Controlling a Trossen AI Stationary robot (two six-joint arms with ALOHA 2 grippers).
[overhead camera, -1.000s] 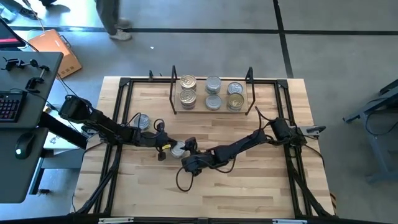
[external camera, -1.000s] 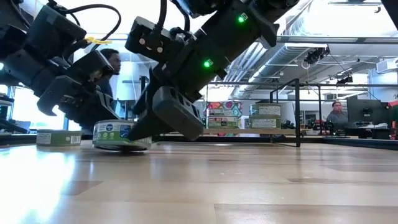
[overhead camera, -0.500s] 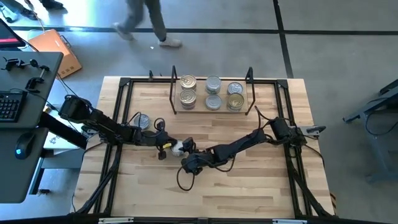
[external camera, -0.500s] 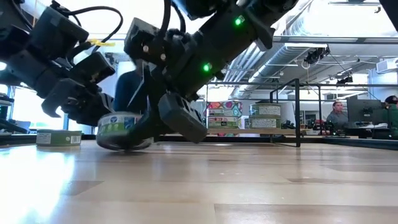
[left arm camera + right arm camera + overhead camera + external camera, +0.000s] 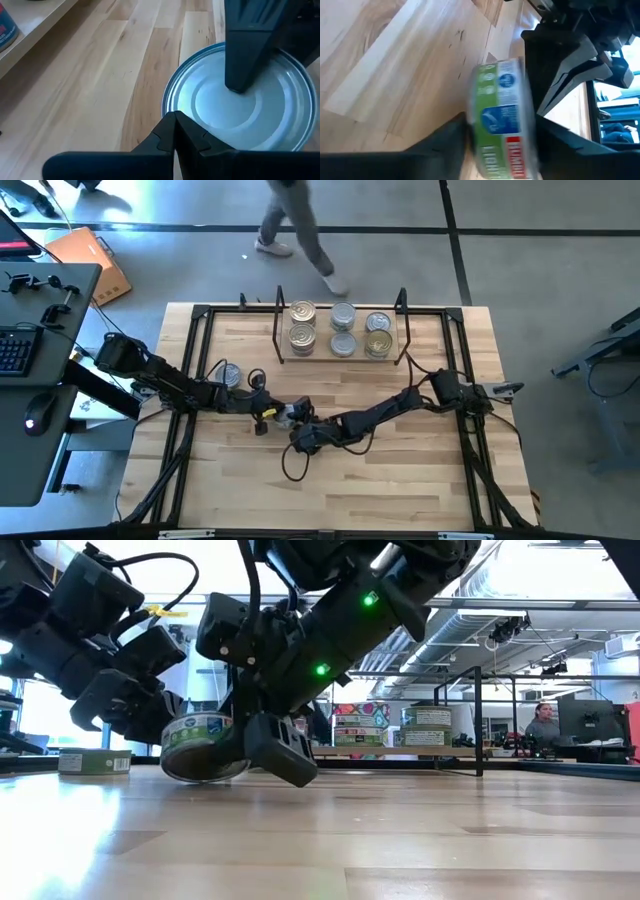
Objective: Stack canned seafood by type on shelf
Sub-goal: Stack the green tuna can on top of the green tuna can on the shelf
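Green-labelled tin [image 5: 200, 745], tilted, pinched by right gripper [image 5: 235, 745]; left gripper [image 5: 262, 416], fingers pressed together, abuts it. Spare tin [image 5: 228, 374] nearby; shelf [image 5: 340, 358] holds six.

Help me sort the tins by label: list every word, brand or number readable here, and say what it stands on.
No text reads with certainty.
Green-labelled round tin between the right gripper's fingers: red band with white letters, blue emblems, too blurred.
Flat tin on the table: too small.
Stacked tins on the light-wood shelf: too small.
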